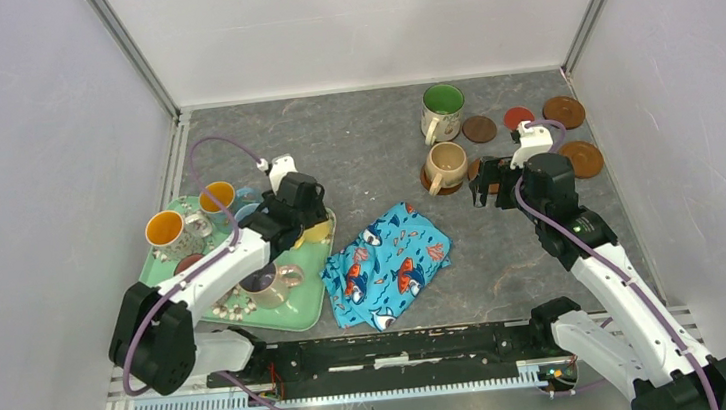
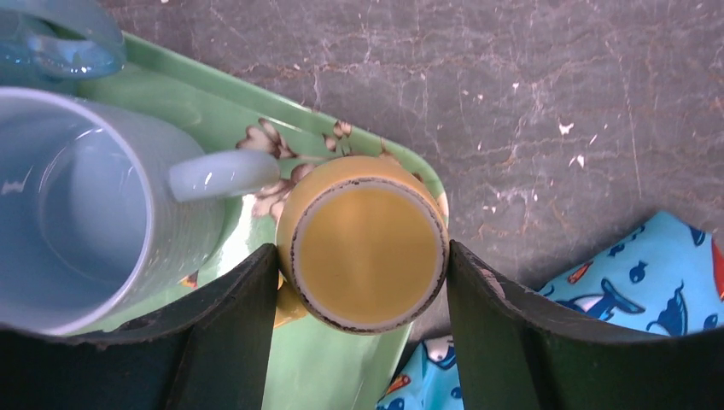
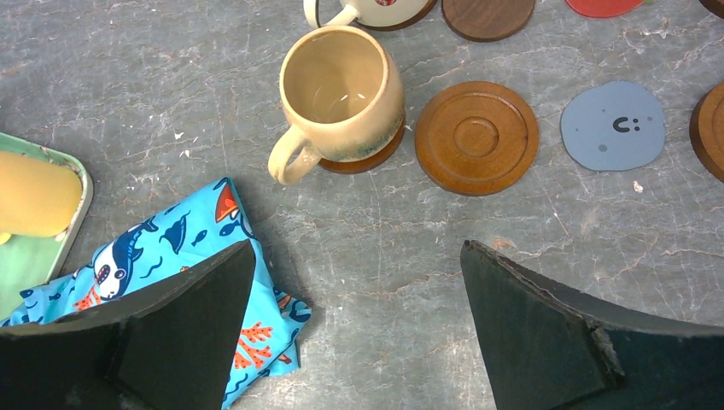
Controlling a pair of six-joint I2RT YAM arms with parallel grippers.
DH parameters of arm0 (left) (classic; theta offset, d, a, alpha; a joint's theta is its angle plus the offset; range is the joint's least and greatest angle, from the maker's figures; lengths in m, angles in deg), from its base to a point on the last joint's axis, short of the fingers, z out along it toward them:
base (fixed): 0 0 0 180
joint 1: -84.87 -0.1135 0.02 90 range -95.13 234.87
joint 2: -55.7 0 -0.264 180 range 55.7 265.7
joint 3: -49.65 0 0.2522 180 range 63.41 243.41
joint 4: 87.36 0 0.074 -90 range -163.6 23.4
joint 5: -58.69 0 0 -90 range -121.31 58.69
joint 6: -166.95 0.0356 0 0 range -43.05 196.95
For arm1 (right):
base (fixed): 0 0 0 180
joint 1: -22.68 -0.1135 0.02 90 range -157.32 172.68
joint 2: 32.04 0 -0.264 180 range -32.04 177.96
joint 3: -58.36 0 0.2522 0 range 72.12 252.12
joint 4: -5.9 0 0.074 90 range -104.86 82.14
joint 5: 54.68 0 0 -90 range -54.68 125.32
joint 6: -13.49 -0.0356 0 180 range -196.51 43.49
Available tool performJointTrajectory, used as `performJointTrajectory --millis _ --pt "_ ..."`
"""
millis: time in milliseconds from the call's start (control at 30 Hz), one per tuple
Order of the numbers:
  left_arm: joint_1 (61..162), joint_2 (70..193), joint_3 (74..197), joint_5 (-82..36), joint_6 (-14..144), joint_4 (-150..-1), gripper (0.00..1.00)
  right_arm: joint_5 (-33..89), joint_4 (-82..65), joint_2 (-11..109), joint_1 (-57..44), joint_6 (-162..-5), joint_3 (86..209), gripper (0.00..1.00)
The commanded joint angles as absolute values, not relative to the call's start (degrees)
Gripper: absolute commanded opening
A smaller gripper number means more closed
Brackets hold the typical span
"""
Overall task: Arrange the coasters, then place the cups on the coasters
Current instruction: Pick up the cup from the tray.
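Here, left gripper (image 2: 362,256) clamped on yellow cup (image 2: 367,243) at tray (image 2: 213,107) corner, right gripper (image 3: 354,249) spread wide near beige cup (image 3: 341,94)

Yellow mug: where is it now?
Left wrist view, centre: the yellow mug is at a corner of the green tray, gripped in the left pincer, with the light blue mug just to its left.
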State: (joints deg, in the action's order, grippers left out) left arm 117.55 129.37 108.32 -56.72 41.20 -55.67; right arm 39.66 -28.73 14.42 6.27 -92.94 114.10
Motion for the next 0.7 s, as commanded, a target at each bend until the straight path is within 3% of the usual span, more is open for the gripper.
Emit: performJointTrajectory --millis 0,67,167,367,500,667 --pt "116.8 133.0 110.0 -53.3 40.3 -58.9 0.67 39.5 -26.9 14.1 6.1 -92.6 114.5 0.98" --pt "116.8 132.6 110.4 -52.7 41.4 -58.5 0.82 39.6 -26.9 14.0 6.0 -92.5 114.6 0.98" --pt "116.8 131.0 109.8 -52.3 42.9 -57.1 0.90 39.9 -26.8 13.9 6.0 -92.5 114.3 0.98" --pt "116.8 128.2 107.7 -51.6 44.6 -54.1 0.92 39.7 -26.3 14.1 6.0 -92.5 113.7 0.98" --pt "116.9 128.0 106.6 -50.4 44.2 -52.5 0.85 39.7 -26.1 14.2 6.0 -92.5 113.7 0.98" --pt "117.4 127.7 105.2 -48.8 43.5 -53.5 0.62 39.6 -25.9 14.2 6.0 -92.7 113.4 0.98"
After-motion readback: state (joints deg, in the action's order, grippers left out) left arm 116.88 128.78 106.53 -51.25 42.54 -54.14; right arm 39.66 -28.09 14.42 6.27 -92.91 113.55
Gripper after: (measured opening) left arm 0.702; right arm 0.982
